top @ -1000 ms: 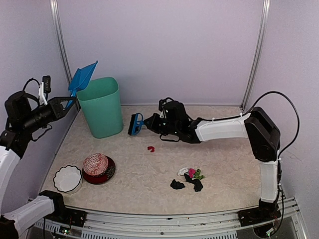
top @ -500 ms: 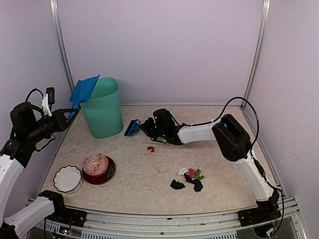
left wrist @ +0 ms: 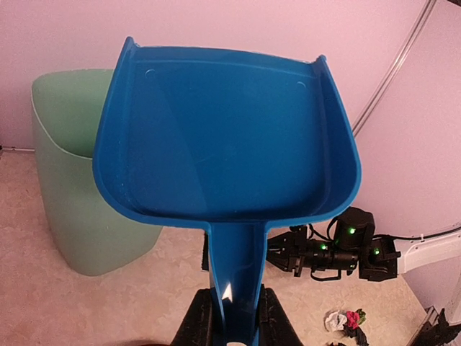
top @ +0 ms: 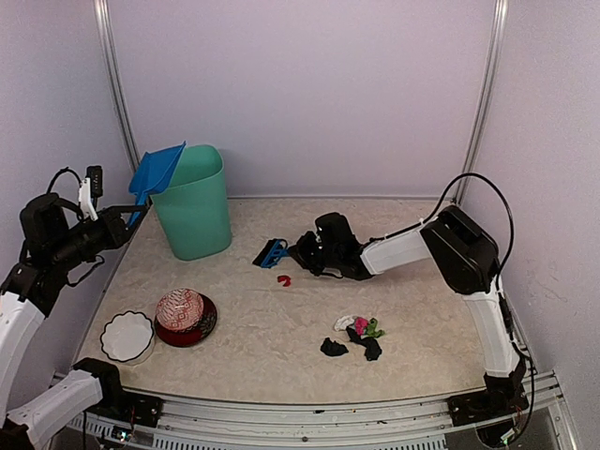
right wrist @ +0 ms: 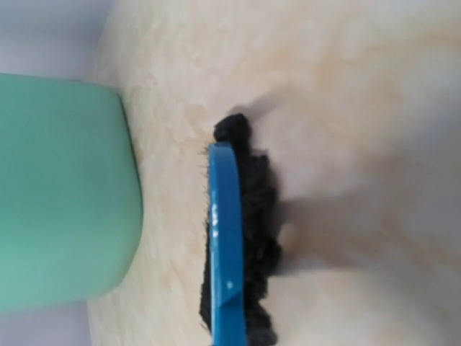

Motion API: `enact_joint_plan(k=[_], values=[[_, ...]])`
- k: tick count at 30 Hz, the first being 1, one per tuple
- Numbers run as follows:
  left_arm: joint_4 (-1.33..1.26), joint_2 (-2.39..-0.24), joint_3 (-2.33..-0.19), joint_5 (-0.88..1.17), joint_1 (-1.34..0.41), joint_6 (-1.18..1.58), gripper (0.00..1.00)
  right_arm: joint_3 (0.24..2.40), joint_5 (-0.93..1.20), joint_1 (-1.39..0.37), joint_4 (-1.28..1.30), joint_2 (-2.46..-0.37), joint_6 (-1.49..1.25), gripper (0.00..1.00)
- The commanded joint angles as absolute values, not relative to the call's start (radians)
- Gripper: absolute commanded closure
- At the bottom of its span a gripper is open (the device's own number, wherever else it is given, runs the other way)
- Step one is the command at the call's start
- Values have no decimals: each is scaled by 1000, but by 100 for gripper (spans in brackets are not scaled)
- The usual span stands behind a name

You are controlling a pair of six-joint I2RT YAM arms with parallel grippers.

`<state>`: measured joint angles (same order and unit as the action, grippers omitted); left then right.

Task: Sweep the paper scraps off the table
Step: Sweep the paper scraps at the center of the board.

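Several paper scraps (top: 356, 336) lie heaped on the table (top: 441, 319) toward its front right, well apart from any tool. Farther in, one red scrap (top: 284, 279) sits just beside the small brush (top: 272, 253), which the right gripper (top: 298, 251) clamps tight. A hard stroke could flick that scrap loose across the table, since the dustpan (top: 155, 172) is nowhere near: the left gripper (top: 120, 220) pinches its handle, raised beside the green bin (top: 192, 202) at the far left.
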<state>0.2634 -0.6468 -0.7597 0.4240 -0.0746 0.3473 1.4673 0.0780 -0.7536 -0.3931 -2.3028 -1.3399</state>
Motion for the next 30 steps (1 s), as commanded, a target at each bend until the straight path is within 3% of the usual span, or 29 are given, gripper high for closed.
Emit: enact_joint_plan(k=[1,18,30], values=[[249,-654,-757,405,-88,342,100,1334,98,-736,-301,-2184,-1307,100],[273,-727,-814,313,-204,362,100,789,47,-730,-128,-1698,-1201,100],[348,-811,-946,133,-304,364,100,655,-77,-729,-19,-1203,-961,100]])
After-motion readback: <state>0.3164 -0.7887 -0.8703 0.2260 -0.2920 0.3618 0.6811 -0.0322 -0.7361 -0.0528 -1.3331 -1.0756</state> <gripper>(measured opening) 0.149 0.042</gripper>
